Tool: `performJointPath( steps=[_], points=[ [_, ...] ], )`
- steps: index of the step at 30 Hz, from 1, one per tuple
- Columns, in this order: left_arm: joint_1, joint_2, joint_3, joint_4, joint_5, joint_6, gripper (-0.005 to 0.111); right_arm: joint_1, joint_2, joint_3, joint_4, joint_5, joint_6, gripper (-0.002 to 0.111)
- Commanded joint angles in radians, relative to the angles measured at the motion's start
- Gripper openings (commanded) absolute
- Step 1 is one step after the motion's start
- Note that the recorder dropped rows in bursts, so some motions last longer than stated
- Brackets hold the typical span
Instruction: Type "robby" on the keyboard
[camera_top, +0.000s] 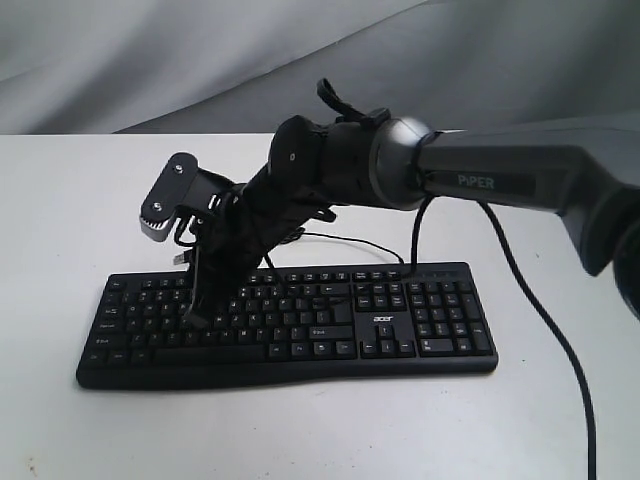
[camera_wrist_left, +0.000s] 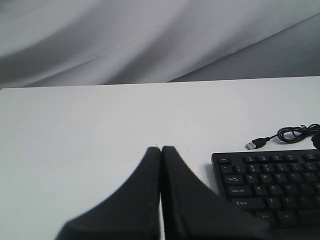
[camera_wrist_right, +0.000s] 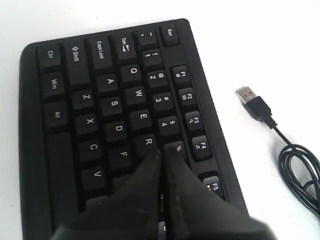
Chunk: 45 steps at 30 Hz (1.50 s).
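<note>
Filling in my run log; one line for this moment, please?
right gripper: shut, tips at R key of keyboard | left gripper: shut, over table beside keyboard

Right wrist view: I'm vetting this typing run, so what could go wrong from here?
The shut right gripper has its tip between the R key and the % key of the keyboard, so it might hit the wrong key or both. The USB plug lies loose on the table, so presses may not register.
</note>
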Motion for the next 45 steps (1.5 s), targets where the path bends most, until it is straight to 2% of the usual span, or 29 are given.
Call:
performJointPath(
  steps=[1, 45],
  points=[
    [0.002, -0.003, 0.004, -0.008, -0.005, -0.004, 0.001, -0.023, 0.044, -0.036, -0.003, 0.043, 0.004, 0.0],
    [0.002, -0.003, 0.004, -0.008, -0.005, -0.004, 0.001, -0.026, 0.066, -0.036, 0.003, 0.039, 0.0, 0.0]
  ],
)
